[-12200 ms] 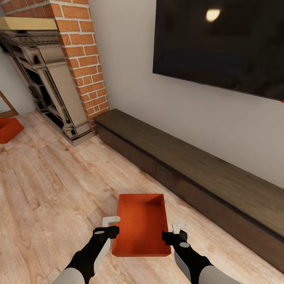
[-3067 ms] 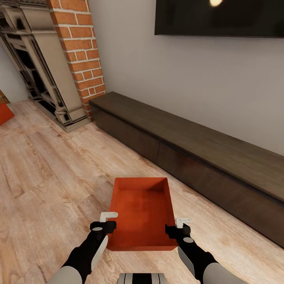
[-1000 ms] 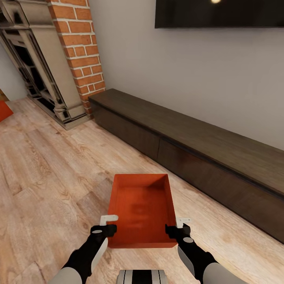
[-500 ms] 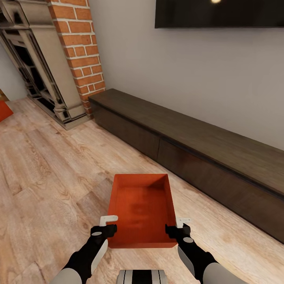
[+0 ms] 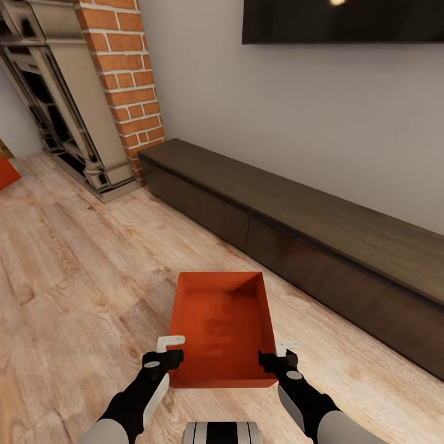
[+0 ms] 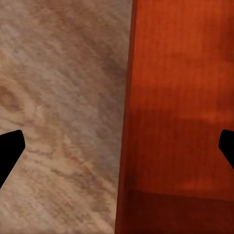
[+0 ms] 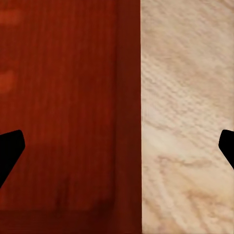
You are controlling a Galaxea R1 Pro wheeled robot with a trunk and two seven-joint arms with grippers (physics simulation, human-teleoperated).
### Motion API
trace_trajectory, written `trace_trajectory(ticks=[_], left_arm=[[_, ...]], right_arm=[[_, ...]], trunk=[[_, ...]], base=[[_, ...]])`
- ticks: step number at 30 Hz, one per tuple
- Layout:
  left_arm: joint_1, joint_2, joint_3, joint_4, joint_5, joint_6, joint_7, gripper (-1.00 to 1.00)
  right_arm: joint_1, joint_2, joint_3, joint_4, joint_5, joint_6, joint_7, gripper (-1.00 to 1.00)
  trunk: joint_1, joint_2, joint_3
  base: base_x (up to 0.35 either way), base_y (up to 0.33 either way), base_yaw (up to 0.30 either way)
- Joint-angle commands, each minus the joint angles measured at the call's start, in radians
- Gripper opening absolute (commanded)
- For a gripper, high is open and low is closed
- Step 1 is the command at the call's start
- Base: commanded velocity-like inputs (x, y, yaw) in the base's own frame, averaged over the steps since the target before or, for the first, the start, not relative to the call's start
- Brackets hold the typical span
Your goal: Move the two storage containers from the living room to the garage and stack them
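One red-orange open-top storage container (image 5: 221, 327) lies on the light wood-plank floor of the living room, straight ahead of me. My left gripper (image 5: 174, 349) is open at its left wall near the front corner. In the left wrist view the left gripper (image 6: 117, 148) straddles that wall (image 6: 127, 146), fingertips wide apart. My right gripper (image 5: 277, 350) is open at the right wall. The right wrist view has the right gripper (image 7: 117, 148) straddling that wall (image 7: 129, 122) the same way. A corner of the other storage container (image 5: 5, 174) peeks in at the far left edge.
A long dark low bench (image 5: 296, 228) runs along the grey wall to the right of the container. A red brick fireplace (image 5: 120, 80) with a pale surround (image 5: 58, 117) stands at the back left, and a black TV (image 5: 342, 21) hangs above the bench. Open plank floor (image 5: 74, 277) lies to the left.
Since 12 s ago the view has shifted, so the camera moved. Both grippers stay at the container's sides. Over the last second nothing has visibly moved.
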Motion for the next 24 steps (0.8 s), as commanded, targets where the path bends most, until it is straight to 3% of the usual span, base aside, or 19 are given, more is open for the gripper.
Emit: trace_trajectory(ticks=[1, 9, 10, 24], left_arm=[[0.0, 0.001, -0.006, -0.001, 0.01, 0.004, 0.009, 1.0], [0.0, 0.002, -0.006, -0.003, 0.011, 0.005, 0.01, 1.0], [0.0, 0.002, -0.006, -0.004, 0.011, 0.006, 0.01, -1.0], [0.0, 0.003, -0.006, -0.016, 0.008, 0.0, 0.008, -1.0]], right_arm=[[-0.001, 0.0, 0.008, 0.001, -0.011, -0.005, -0.006, 1.0], [-0.001, 0.002, 0.008, 0.001, -0.011, -0.005, -0.007, 1.0], [-0.001, 0.002, 0.007, 0.001, -0.011, -0.005, -0.007, -1.0], [-0.001, -0.001, 0.006, 0.001, -0.011, -0.009, -0.008, -1.0]], trunk=[[0.0, 0.0, -0.001], [0.0, 0.0, -0.001], [0.0, 0.0, -0.001], [0.0, 0.0, -0.001]], base=[[0.0, 0.0, 0.0], [0.0, 0.0, 0.0], [0.0, 0.0, 0.0], [0.0, 0.0, 0.0]])
